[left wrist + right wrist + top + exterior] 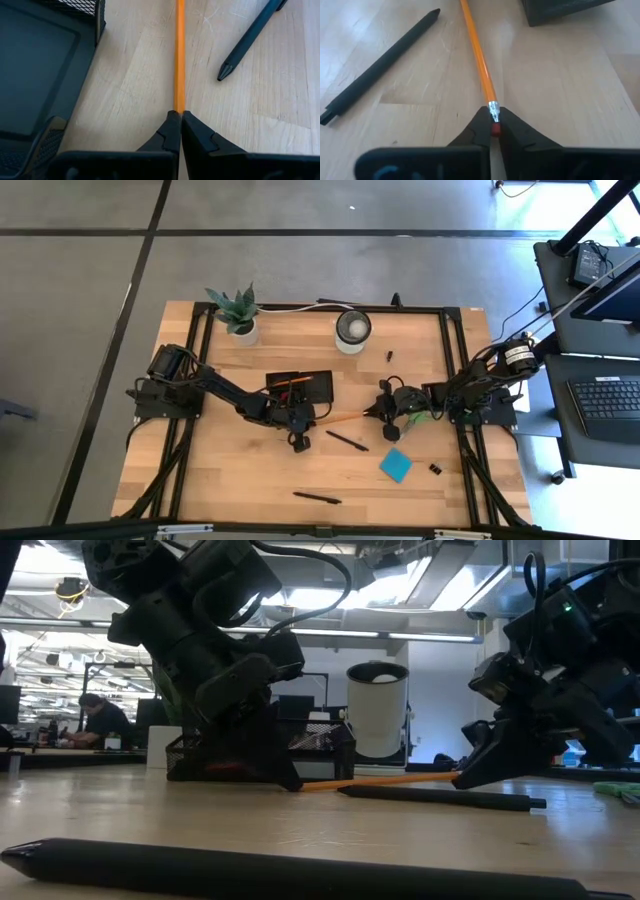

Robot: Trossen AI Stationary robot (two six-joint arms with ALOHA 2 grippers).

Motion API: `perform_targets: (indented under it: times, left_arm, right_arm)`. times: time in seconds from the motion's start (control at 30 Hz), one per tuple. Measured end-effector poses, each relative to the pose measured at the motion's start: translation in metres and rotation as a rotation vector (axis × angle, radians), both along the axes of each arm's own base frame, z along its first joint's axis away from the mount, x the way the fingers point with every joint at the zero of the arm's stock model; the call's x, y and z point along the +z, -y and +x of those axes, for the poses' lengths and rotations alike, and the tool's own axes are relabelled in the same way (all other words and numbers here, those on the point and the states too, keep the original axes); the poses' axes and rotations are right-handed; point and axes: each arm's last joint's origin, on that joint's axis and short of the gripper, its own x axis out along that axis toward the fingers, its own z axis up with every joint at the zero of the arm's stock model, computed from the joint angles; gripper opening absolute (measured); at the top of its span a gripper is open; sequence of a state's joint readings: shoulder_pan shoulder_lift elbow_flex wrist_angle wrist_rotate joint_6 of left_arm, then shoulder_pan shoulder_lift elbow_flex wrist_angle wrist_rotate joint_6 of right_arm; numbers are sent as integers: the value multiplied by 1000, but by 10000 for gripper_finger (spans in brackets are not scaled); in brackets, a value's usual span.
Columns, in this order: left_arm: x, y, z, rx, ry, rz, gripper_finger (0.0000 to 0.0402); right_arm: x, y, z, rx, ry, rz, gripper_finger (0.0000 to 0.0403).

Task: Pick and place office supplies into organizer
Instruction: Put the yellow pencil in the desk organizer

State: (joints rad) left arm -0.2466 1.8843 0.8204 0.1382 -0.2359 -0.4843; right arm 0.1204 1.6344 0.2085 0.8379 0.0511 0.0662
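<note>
Both grippers, left (176,117) and right (494,122), clamp our orange pencil (479,62) at opposite ends; light, stiff, we judge mid-shaft steadier.

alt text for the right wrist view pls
The right tool is shut on the eraser end of an orange pencil that is held just over the wooden table and runs away from the camera. A black pen lies beside the pencil, and a corner of the black organizer shows at the far edge.
</note>
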Motion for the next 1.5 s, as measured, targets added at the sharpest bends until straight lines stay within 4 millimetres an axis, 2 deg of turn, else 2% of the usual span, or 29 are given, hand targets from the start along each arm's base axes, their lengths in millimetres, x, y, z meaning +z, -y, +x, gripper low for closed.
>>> perform_targets:
  times: [0.2,0.37,0.63,0.8,0.97,1.13,1.3,1.43,1.5]
  left_arm:
    - [5,0,0,-28,29,6,20]
    - [22,3,-4,-78,53,-14,55]
    - [73,2,-10,-120,219,0,81]
    - [113,3,-29,-119,288,27,79]
    - [137,7,-64,15,244,157,71]
    - [143,12,-94,163,194,231,66]
    - [135,16,-107,254,140,233,66]
    - [131,18,-111,292,108,202,66]
    - [130,19,-113,293,86,170,66]
  right_arm:
    - [0,0,0,-1,1,0,21]
    - [0,0,0,-14,4,-4,21]
    - [4,1,1,-21,22,-31,21]
    - [23,0,7,-6,95,-45,21]
    - [54,0,24,6,-6,-169,21]
    - [110,0,47,43,-164,-404,21]
    - [172,3,69,80,-203,-642,21]
    - [210,7,86,124,-207,-735,21]
    - [222,9,96,147,-241,-766,21]
